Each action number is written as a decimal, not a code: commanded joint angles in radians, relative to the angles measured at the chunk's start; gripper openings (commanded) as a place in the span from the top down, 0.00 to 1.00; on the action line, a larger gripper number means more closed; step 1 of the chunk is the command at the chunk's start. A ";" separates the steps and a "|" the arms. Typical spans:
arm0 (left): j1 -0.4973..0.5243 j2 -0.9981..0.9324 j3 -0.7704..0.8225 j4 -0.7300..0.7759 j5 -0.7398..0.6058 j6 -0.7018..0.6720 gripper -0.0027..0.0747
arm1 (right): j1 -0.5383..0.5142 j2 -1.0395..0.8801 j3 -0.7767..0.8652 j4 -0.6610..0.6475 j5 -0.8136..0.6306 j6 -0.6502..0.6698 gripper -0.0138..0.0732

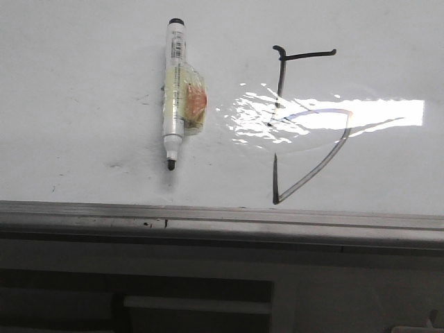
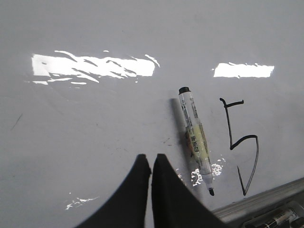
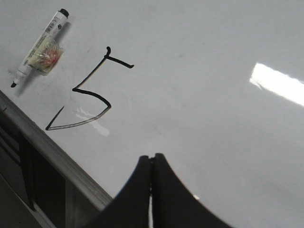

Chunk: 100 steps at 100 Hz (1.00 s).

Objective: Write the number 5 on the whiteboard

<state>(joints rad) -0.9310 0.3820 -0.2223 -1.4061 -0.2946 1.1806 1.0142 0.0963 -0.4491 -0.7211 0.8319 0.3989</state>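
Front view: marker [image 1: 176, 94] beside number 5 [image 1: 305, 125] on whiteboard [image 1: 83, 83]; both pincers together, empty.

Marker [image 1: 176, 94] lying on whiteboard [image 1: 83, 83], number 5 [image 1: 305, 125] just right

Bright strip light [image 1: 333, 114] glares off the glossy white surface [image 1: 83, 83] toward its right side, rippled at one end. A grey aluminium rail [image 1: 222, 220] runs along the near edge. Below it sits dim grey furniture: a flat panel [image 1: 347, 298] and a dark recess [image 1: 139, 284] holding a pale bar [image 1: 198, 304].
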 commanded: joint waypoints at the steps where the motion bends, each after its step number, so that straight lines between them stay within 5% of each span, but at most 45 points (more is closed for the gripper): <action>1: -0.007 -0.014 -0.007 0.063 -0.040 0.000 0.99 | -0.003 0.013 -0.021 -0.047 -0.055 0.007 0.90; 13: 0.018 -0.077 0.063 0.404 -0.092 -0.074 0.99 | -0.003 0.013 -0.021 -0.047 -0.055 0.007 0.90; 33: 0.223 -0.204 0.213 0.950 -0.117 -0.607 0.99 | -0.003 0.013 -0.021 -0.047 -0.055 0.007 0.90; 43: 0.357 -0.258 0.246 1.169 0.013 -0.870 0.99 | -0.003 0.013 -0.021 -0.047 -0.055 0.007 0.90; 54: 0.478 -0.313 0.246 1.271 0.183 -1.034 0.99 | -0.003 0.013 -0.021 -0.047 -0.055 0.007 0.90; 71: 0.593 -0.415 0.246 1.291 0.430 -1.041 0.99 | -0.003 0.013 -0.021 -0.047 -0.055 0.007 0.90; 100: 0.675 -0.412 0.246 1.318 0.555 -1.041 0.99 | -0.003 0.013 -0.021 -0.047 -0.055 0.007 0.90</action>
<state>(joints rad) -0.2646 -0.0039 0.0006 -0.1035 0.3180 0.1502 1.0142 0.0946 -0.4491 -0.7234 0.8330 0.4028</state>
